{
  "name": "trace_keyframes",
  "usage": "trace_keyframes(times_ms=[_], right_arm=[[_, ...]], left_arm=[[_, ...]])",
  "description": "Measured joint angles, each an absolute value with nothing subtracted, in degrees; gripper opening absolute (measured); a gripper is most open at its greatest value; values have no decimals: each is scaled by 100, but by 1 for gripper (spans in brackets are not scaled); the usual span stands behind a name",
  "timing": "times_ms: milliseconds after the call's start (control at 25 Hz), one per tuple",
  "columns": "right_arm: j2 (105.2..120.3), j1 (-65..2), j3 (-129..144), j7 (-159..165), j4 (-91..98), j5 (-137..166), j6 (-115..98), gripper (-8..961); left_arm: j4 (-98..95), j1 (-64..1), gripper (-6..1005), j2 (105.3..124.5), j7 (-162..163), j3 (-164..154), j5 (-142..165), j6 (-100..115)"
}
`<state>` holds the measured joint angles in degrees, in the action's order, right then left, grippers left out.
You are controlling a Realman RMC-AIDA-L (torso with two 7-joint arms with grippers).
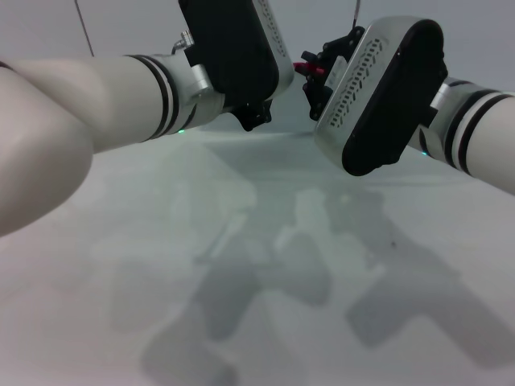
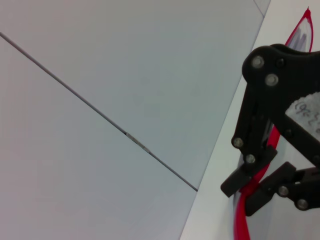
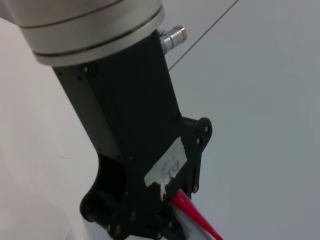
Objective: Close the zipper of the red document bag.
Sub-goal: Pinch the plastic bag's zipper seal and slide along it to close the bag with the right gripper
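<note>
Big white robot arms fill the near view on both sides, and below them the pale grey surface [image 1: 241, 281] only shows their shadows. Further back in the middle, the black left tool [image 1: 253, 117] and the black right tool [image 1: 314, 76] sit just beside each other. The right tool has its fingers [image 2: 235, 182] pinched together on the thin bright red zipper [image 2: 242, 220], clearest in the left wrist view. That strip runs along the edge of the flat translucent pale blue-grey document bag [image 2: 296, 42], which sits at the far middle between both tools. The zipper is pinched in the left tool's closed fingers too. Behind everything is a plain grey wall [image 2: 125, 60].
</note>
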<state>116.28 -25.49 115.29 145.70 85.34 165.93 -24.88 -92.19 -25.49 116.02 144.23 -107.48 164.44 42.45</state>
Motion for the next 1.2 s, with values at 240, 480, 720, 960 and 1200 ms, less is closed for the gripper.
trace_keyframes(times_ms=[240, 480, 720, 960, 1200], right_arm=[[11628, -2549, 11522, 14571, 8520, 16593, -2487, 80], [11627, -2507, 11372, 14572, 8502, 16593, -2488, 90], [11628, -2467, 11140, 14571, 8385, 16593, -2493, 108], [11632, -2439, 10728, 14566, 8117, 16594, -2494, 126], [11637, -2386, 10213, 14576, 7867, 16594, -2444, 144]], left_arm=[[-9219, -2549, 55, 11602, 14423, -10748, 16444, 4245], [-9299, -2470, 55, 11595, 14423, -10706, 16449, 4236], [-9491, -2314, 55, 11556, 14414, -10667, 16453, 4219], [-9623, -2126, 56, 11554, 14309, -10528, 16453, 4208], [-9671, -2043, 56, 11571, 14256, -10369, 16453, 4176]])
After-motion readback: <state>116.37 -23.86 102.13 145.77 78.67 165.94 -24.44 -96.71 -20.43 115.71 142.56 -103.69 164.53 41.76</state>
